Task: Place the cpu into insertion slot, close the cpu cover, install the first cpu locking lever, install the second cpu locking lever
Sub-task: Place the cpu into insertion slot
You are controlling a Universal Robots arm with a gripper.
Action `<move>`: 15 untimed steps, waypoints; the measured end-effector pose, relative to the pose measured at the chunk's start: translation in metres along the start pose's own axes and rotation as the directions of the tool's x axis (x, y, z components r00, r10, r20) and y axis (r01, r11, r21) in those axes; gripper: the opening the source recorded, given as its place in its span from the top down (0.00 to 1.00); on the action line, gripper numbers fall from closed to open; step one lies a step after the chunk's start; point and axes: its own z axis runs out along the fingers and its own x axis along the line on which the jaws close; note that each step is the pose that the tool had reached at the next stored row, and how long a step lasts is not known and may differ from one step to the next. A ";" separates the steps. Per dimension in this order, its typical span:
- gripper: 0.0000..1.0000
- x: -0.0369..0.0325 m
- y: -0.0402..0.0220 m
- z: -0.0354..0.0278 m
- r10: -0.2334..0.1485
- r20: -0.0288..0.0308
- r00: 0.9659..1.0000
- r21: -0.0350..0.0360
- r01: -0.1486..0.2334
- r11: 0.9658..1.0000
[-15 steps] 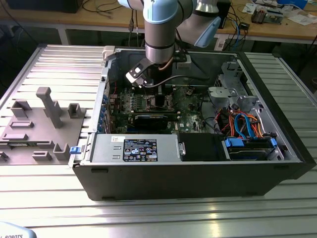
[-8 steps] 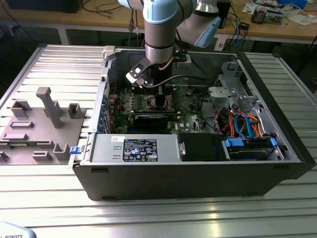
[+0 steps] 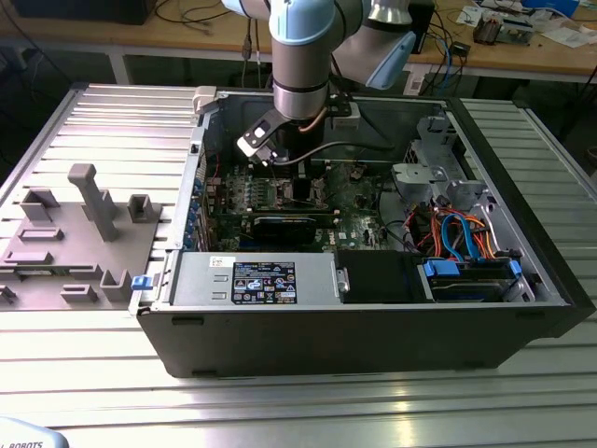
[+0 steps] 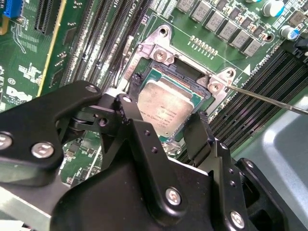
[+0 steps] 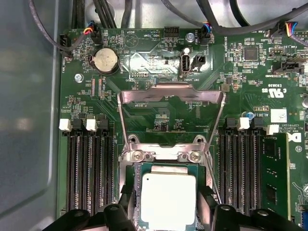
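First wrist view looks straight down past the claw (image 5: 167, 193), which stands open with its two black fingers (image 5: 126, 204) set one on each side of the cpu (image 5: 168, 199). A thin strip of the slot (image 5: 136, 183) shows between each finger and the chip's edge, so I judge the claw straddles the chip without gripping it, though the second wrist view is too oblique to rule out a light touch at one corner. The cpu lies flat inside the slot, silver top up, its edges parallel with the slot's rim, and it looks seated. Outward from the claw, past the chip's far edge, come the two hinge screws (image 5: 138, 155). From that hinge the cover (image 5: 171, 95) is swung open away from the claw, toward the coin battery (image 5: 105, 60). Its cut-out middle frames bare board (image 5: 163, 120), and how steeply it stands I cannot tell. So the cover lies directly across the cpu from the claw, with its hinge line crosswise to that direction and parallel to the line between the fingers. In the second wrist view a lever (image 4: 269, 99), a thin bright rod, runs out from the hinge corner over the memory slots (image 4: 250, 120), not holding the cover down. In the exterior view the arm (image 3: 300, 56) reaches down into the open case (image 3: 373, 327), which rests on the ribbed surface (image 3: 280, 401).
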 end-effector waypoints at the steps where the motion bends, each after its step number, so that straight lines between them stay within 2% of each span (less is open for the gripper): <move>1: 0.41 0.0000 0.0000 0.0000 0.000 0.000 1.000 0.000 0.000 1.000; 15: 0.41 0.0002 -0.0021 -0.0032 -0.013 -0.002 1.000 -0.001 0.013 1.000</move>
